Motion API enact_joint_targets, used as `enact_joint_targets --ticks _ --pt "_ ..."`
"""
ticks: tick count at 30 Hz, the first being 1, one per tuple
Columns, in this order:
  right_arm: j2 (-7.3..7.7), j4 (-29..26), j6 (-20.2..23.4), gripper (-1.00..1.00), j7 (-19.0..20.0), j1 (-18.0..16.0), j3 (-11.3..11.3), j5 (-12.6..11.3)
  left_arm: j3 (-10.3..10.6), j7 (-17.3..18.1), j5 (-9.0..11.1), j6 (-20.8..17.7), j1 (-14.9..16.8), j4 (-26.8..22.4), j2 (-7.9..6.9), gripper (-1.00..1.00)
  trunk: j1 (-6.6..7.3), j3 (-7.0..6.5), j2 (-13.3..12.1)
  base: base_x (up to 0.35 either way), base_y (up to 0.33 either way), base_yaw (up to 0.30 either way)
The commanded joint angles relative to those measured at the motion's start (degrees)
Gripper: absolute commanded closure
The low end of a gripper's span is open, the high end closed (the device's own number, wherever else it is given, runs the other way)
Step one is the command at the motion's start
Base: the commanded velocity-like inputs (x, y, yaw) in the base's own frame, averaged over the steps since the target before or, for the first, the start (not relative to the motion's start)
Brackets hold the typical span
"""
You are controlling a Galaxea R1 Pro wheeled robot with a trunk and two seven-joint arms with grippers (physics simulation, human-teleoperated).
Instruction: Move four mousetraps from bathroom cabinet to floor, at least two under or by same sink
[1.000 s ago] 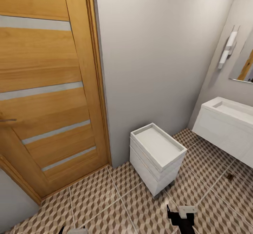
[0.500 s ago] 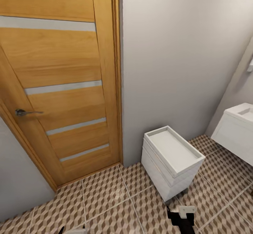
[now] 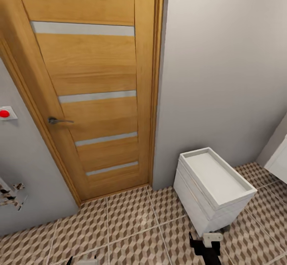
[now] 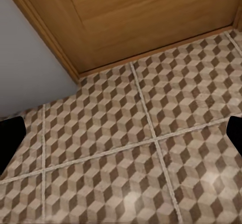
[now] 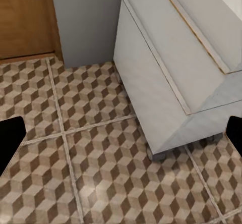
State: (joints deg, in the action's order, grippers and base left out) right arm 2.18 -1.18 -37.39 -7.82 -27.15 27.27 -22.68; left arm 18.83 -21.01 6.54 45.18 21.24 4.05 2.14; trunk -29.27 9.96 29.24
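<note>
Facing a grey wall (image 3: 223, 69) with a tall orange-brown wooden door (image 3: 95, 93) to its left, shut in its frame, pale horizontal strips across the panel. Bathroom floor (image 3: 131, 225) of cube-pattern tiles running up to door and wall, also under both wrist cameras. Small white boxy unit (image 3: 213, 189) with recessed top standing on the tiles against the wall, right of the door, on short feet in the right wrist view. White edge at far right, too cropped to identify. Door handle (image 3: 59, 120) on the door's left side. Red button on a white plate (image 3: 5, 113) on the left wall. Right gripper (image 3: 205, 243) low over tiles just beside the unit, fingers spread wide, nothing held. Left gripper (image 4: 121, 133) likewise spread, empty, over bare tiles near the door's base.
</note>
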Motion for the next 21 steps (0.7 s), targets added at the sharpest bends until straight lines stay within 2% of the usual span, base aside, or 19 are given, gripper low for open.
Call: enact_joint_targets --ticks 1,21 --pt "0.02 0.0 -0.1 -1.00 -0.4 0.0 0.5 -0.2 0.5 0.0 0.6 0.3 0.1 0.3 0.06 -1.00 -0.02 0.10 0.1 0.000 0.000 0.290" --pt "0.02 0.0 -0.1 -1.00 -0.4 0.0 0.5 -0.2 0.5 0.0 0.6 0.3 0.1 0.3 0.06 -1.00 -0.02 0.10 0.1 0.000 0.000 0.290"
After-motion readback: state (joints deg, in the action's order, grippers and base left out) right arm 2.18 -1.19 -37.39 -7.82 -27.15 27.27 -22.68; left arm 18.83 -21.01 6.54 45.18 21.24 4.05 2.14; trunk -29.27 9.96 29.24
